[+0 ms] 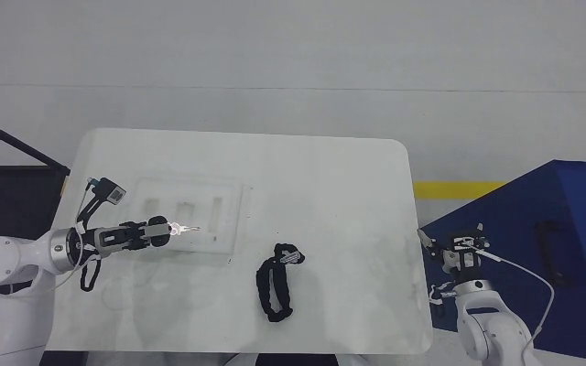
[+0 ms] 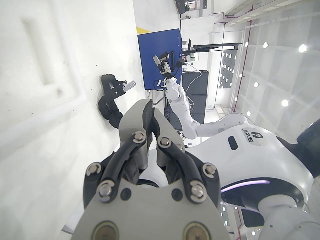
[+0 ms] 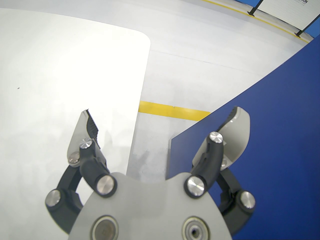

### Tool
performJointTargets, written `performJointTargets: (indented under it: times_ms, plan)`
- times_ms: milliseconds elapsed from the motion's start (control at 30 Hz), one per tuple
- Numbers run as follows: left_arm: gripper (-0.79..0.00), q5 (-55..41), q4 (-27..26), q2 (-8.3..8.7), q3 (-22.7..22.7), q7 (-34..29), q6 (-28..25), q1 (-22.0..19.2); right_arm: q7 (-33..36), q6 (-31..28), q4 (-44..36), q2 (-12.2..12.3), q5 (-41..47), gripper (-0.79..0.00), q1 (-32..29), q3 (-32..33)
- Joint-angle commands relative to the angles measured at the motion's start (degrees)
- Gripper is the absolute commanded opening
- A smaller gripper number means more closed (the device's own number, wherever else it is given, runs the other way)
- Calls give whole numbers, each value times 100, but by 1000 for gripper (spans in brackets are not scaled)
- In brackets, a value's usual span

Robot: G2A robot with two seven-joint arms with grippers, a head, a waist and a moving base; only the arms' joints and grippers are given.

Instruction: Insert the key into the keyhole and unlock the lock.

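**Left gripper [image 2: 149,108] clamps the small silver metal key [image 1: 188,227] over the foam tray; the lock lies apart on the table**

Closest to the lens in the left wrist view are the left gripper's [image 1: 169,229] two grey metal fingers [image 2: 135,118], pressed together at their black ribbed pads. From above, the key juts out past their tips, pointing towards the table's middle. How high it sits over the tray cannot be told.

The large white rounded-corner table [image 1: 348,183] [image 3: 62,63] carries everything. Off its right side stands a dark blue flat panel [image 1: 531,229] [image 3: 275,138].

On the table's left part lies the white rectangular foam tray [image 1: 146,188] [image 2: 65,38], moulded with shallow oblong recesses. The left gripper and the key hang over its near half.

The black flexible cable lock [image 1: 275,288] [image 2: 110,96] is curled in a loop on the bare table, just beyond the tray's right edge, near the table's middle and front. Its short silver cylinder end [image 2: 130,85] sticks out of the black body at the far end of the loop. The key and the lock are well apart.

The right gripper [image 3: 161,121] [image 1: 455,245] is held at the table's right edge, between table and blue panel, its fingers [image 3: 87,126] spread wide with nothing between them.
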Motion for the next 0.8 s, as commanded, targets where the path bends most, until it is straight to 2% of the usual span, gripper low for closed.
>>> performJointTargets:
  times_ms: [0, 433, 467, 567, 667, 767]
  plan:
    - [-785, 0, 0, 0, 0, 0, 0, 0, 0, 0, 0, 0, 0, 0, 0, 0]
    - [-785, 0, 0, 0, 0, 0, 0, 0, 0, 0, 0, 0, 0, 0, 0, 0]
    - [-785, -56, -18, -8, 21, 144, 13, 31, 0, 0, 0, 0, 0, 0, 0, 0]
    - [-785, -547, 14, -25, -31, 371, -67, 86, 0, 0, 0, 0, 0, 0, 0, 0]
    - [-785, -1339, 189, -34, -50, 233, 237, 94, 0, 0, 0, 0, 0, 0, 0, 0]
    - [-785, -1706, 383, -23, -90, 114, 384, 68, 0, 0, 0, 0, 0, 0, 0, 0]
